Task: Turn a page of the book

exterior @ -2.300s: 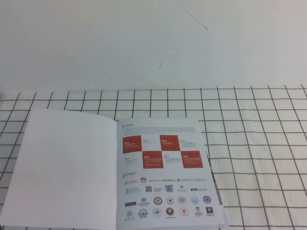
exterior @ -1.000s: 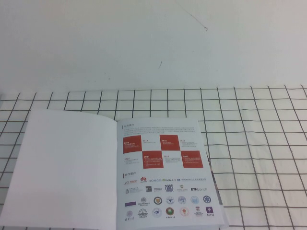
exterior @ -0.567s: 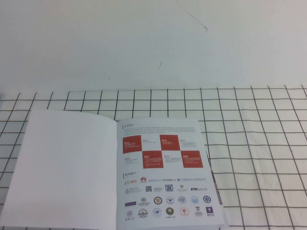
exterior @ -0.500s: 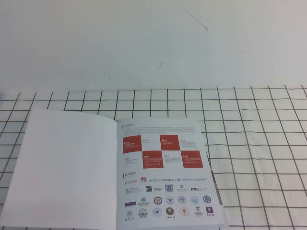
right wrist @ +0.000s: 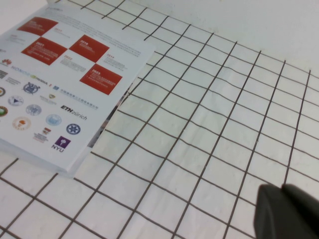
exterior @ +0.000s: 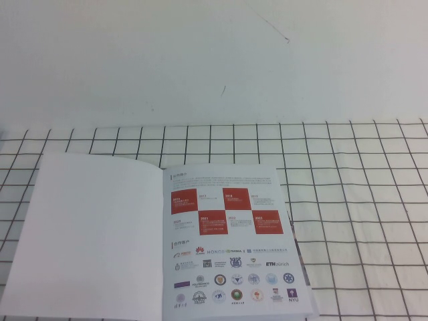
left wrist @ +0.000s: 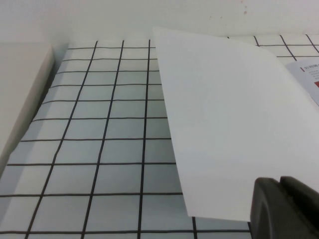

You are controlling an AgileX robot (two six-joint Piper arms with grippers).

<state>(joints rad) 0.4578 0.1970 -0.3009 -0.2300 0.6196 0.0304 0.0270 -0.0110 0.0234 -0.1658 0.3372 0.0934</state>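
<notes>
The book lies open and flat on the checked cloth, its spine running straight away from the robot, with the page already over, plain white side up, and the sheet of red squares and logos beside it. The left gripper hangs just off the page's near outer corner, much closer to the book than the right gripper, which sits well apart from the printed sheet's edge. Both grippers' fingers are pressed together.
</notes>
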